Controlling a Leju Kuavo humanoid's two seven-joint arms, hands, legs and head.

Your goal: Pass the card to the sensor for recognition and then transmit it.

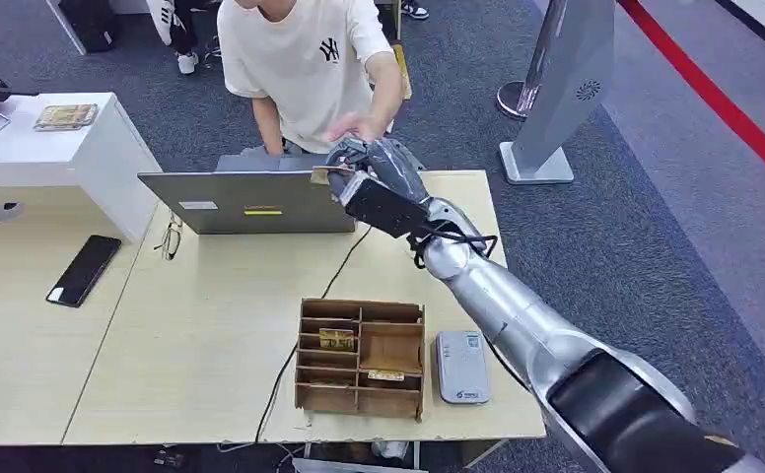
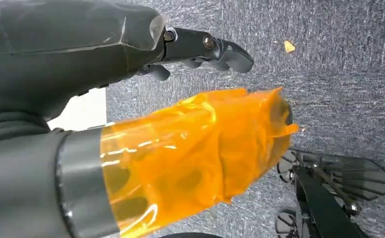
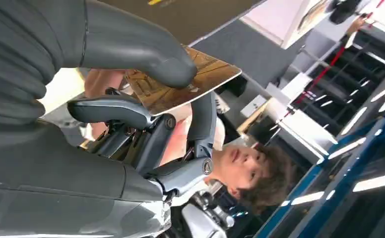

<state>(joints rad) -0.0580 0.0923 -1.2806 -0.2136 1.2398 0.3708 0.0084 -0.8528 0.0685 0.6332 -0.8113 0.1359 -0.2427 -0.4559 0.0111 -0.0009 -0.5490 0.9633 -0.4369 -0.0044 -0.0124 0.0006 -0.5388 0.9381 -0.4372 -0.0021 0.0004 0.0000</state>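
From the head view, my right hand (image 1: pixel 364 168) holds the thin tan rectangular card (image 1: pixel 321 175) above the grey laptop (image 1: pixel 250 202), just under the person's reaching hand (image 1: pixel 354 126).

At my right wrist, thumb and fingers (image 3: pixel 111 109) pinch that card (image 3: pixel 195 82) flat, its long edge pointing outward.

At my left wrist, my left hand (image 2: pixel 200 47) hangs empty, fingers apart, over carpet.

One laptop (image 1: pixel 250 202), one phone (image 1: pixel 84 269), one sensor (image 1: pixel 461 367), one wooden organizer (image 1: pixel 361 357).

Grey carpet (image 1: pixel 655 227); pale wooden table (image 1: pixel 211 325)

Tan patterned card (image 3: pixel 190 82) (pinched flat) beyond laptop (image 1: pixel 250 202)
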